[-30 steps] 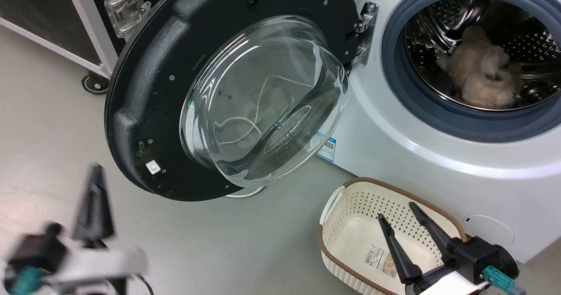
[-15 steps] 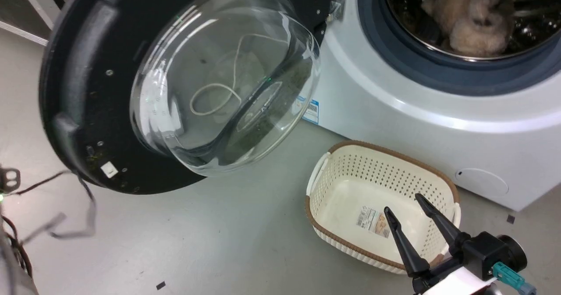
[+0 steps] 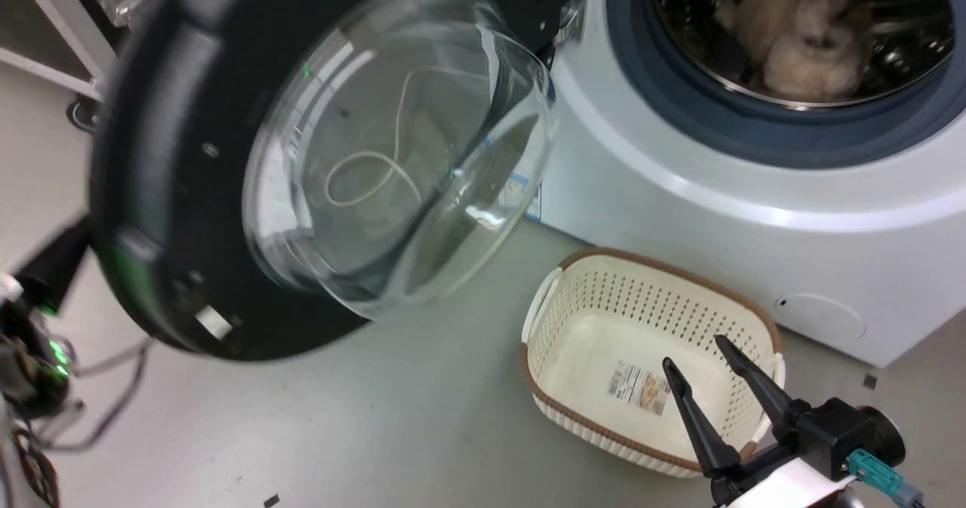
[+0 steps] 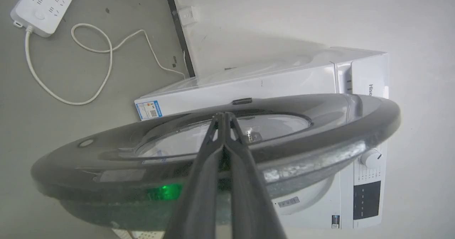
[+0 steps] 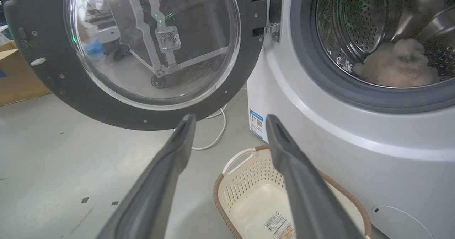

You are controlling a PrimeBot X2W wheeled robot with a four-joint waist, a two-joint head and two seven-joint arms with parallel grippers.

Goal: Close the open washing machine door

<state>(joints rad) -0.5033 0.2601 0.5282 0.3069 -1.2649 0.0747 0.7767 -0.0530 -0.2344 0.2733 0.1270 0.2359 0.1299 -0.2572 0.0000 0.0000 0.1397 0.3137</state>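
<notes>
The washing machine door [image 3: 166, 115], a wide black ring around a bulging glass bowl, stands swung out on its hinge [image 3: 562, 2] to the left of the drum opening [image 3: 755, 134]. My left gripper [image 4: 224, 116] is shut with nothing in it, its fingers lying across the door's outer face [image 4: 355, 114] with the tips at the window's edge. In the head view one dark finger [image 3: 53, 263] pokes out behind the door's left rim. Low at the right, my right gripper [image 3: 694, 368] hangs open over the basket, well away from the door [image 5: 46, 72].
A cream perforated basket [image 3: 641, 263] sits on the floor before the white machine [image 3: 717, 213]. A beige fluffy item [image 3: 800, 47] lies in the drum. Behind the door are a wheeled case [image 3: 83, 112] and a power strip [image 4: 46, 4] with its cord [image 4: 89, 97].
The door has swung somewhat toward the machine. My left gripper, low at the left a second ago, now sits behind the door's outer side. The head camera has tilted down; the right gripper stays open.
</notes>
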